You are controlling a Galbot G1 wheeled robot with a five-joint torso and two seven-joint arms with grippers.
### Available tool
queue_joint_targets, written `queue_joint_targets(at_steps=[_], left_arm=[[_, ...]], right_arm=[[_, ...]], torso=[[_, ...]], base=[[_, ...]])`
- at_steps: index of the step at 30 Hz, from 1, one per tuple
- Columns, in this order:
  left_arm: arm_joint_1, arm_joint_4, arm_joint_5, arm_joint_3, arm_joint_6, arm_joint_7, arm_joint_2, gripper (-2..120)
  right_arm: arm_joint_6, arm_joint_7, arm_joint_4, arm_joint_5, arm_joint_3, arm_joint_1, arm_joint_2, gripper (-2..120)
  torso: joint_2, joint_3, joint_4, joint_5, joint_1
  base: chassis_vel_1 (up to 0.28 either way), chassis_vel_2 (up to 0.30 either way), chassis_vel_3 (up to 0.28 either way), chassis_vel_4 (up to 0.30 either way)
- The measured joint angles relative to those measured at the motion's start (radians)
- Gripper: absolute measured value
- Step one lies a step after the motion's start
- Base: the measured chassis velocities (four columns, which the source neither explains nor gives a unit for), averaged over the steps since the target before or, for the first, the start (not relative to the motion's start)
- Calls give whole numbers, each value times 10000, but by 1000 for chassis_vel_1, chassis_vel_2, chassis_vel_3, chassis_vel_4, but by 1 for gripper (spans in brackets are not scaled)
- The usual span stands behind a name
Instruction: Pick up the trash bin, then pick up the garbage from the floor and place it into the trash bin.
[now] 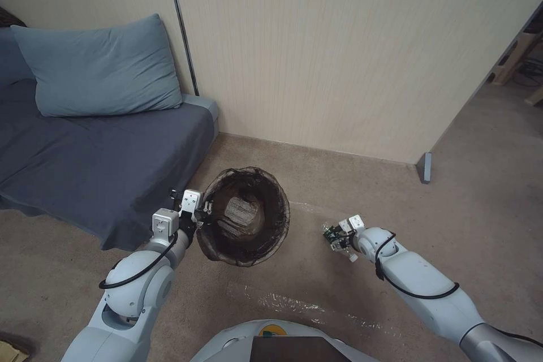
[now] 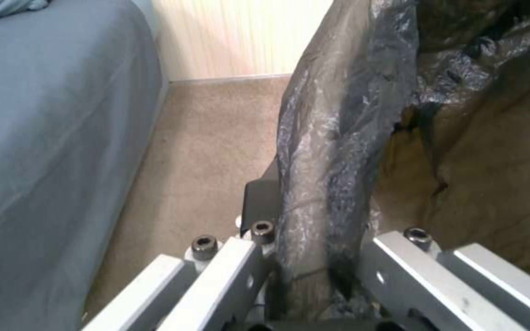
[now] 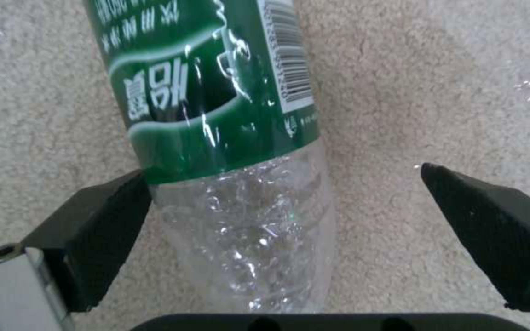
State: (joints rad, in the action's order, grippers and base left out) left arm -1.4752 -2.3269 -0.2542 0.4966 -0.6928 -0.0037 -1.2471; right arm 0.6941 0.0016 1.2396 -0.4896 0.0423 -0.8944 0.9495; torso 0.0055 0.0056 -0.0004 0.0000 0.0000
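A grey-covered sofa [image 1: 96,164] with a blue pillow [image 1: 102,68] is seen against the panelled wall [image 1: 350,51], and beige carpet [image 1: 350,192] is spread before it; just beside the sofa's edge the trash bin [image 1: 244,216] is held, its dark bag liner [image 2: 332,151] folded over the rim; that rim is pinched between the closed fingers of the left gripper [image 1: 201,216], so the first step can be judged done. Near the bin, on its right, the right gripper [image 3: 286,220] is lowered over the carpet with its fingers [image 3: 102,230] spread around a green-labelled plastic bottle [image 3: 216,105]; one pad is touched by the bottle, the other stands apart, so the bottle is not yet clamped. Inside the bin only crumpled liner can be made out; the grasping, lifting and dropping of the garbage are judged to remain.
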Motion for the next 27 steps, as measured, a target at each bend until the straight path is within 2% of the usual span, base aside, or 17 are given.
queue_joint_targets(at_steps=[4, 6, 7, 9, 10, 11, 14, 15, 18, 27], left_arm=[[7, 33, 0, 36, 16, 8, 21, 2], [23, 59, 4, 35, 17, 15, 9, 2], [23, 59, 4, 35, 17, 15, 9, 2], [40, 75, 18, 30, 18, 22, -7, 2], [47, 93, 32, 28, 18, 33, -8, 2], [47, 93, 32, 28, 18, 33, -8, 2], [58, 97, 37, 39, 18, 43, 0, 2], [58, 97, 37, 39, 18, 43, 0, 2], [96, 97, 37, 44, 18, 44, 8, 2], [115, 122, 69, 8, 13, 52, -8, 2]], right_arm=[[-85, -103, -363, 93, 119, 237, 127, 100], [-106, -151, -643, 95, 239, 434, 224, 92], [-106, -151, -643, 95, 239, 434, 224, 92], [-180, -260, -812, 131, 299, 549, 305, 84], [-280, -342, -900, 158, 325, 589, 350, 76], [-280, -342, -900, 158, 325, 589, 350, 76], [-377, -375, -910, 180, 361, 609, 379, 65], [-377, -375, -910, 180, 361, 609, 379, 65], [-387, -398, -681, 157, 419, 547, 255, 50], [-377, -246, -155, 75, 323, 371, -35, 30]], torso=[[0, 0, 1, 0, 0], [0, 0, 3, 0, 0], [0, 0, 3, 0, 0], [0, 0, 2, -1, 0], [1, -3, -3, -14, -1], [1, -3, -3, -14, -1], [2, -3, -4, -8, -1], [2, -3, -4, -8, -1], [0, -1, 4, 5, 0], [-2, 0, 3, 5, 0]], base=[[0, 0, 0, 0], [0, 0, 0, 0], [0, 0, 0, 0], [0, 0, 0, 0], [0, 0, 0, 0], [0, 0, 0, 0], [0, 0, 0, 0], [0, 0, 0, 0], [0, 0, 0, 0], [0, 0, 0, 0]])
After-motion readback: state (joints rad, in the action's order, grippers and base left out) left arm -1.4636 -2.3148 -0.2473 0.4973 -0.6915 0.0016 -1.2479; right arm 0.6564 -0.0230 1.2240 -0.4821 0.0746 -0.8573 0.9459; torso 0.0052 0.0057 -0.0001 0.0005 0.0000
